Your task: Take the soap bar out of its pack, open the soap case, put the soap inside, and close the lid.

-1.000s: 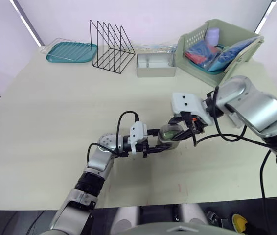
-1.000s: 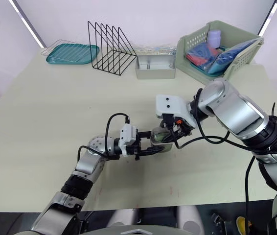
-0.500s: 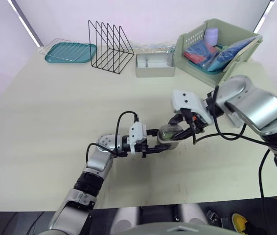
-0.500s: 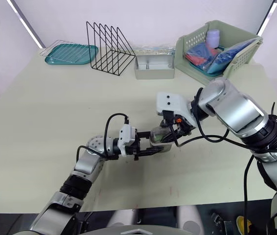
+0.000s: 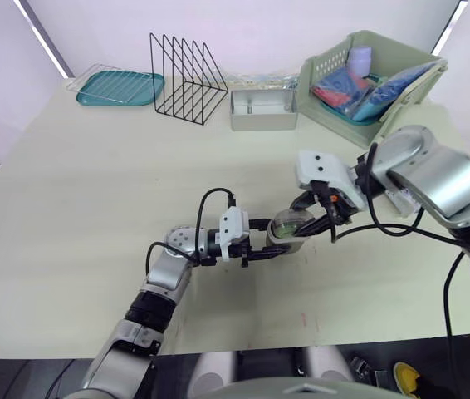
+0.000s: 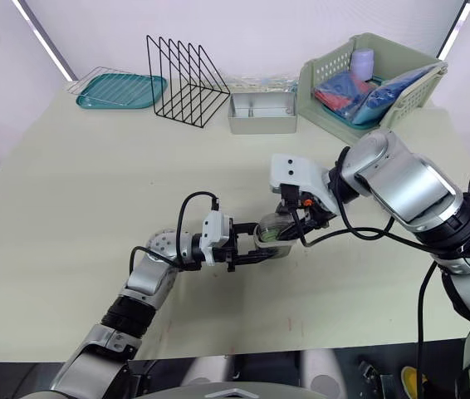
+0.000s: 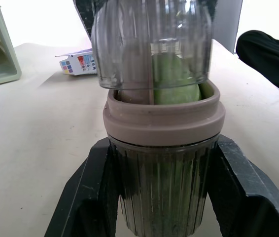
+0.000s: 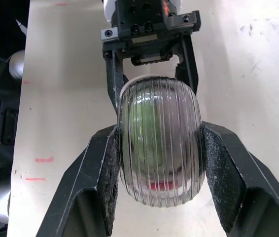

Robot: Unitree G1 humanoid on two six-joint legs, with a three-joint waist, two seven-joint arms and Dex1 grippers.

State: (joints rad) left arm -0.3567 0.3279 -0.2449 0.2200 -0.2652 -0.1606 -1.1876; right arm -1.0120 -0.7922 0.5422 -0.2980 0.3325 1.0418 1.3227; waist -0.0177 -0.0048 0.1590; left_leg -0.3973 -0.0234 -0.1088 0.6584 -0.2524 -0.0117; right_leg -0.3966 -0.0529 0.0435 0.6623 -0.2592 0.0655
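Lid [image 7: 152, 44] alignment over base [image 7: 163, 168]
The right claw [image 8: 160, 132] pinches the lid directly above the base clamped in the left claw [image 5: 261, 241]; soap [image 7: 176, 79] inside; lid appears unseated.

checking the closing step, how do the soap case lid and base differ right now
The lid is all clear ribbed plastic; the base carries an opaque taupe rim band. The right gripper holds the lid, while the left gripper holds the base. The lid sits over the base's rim, apparently not pressed home. Both are ribbed and see-through, with the green soap showing through them.
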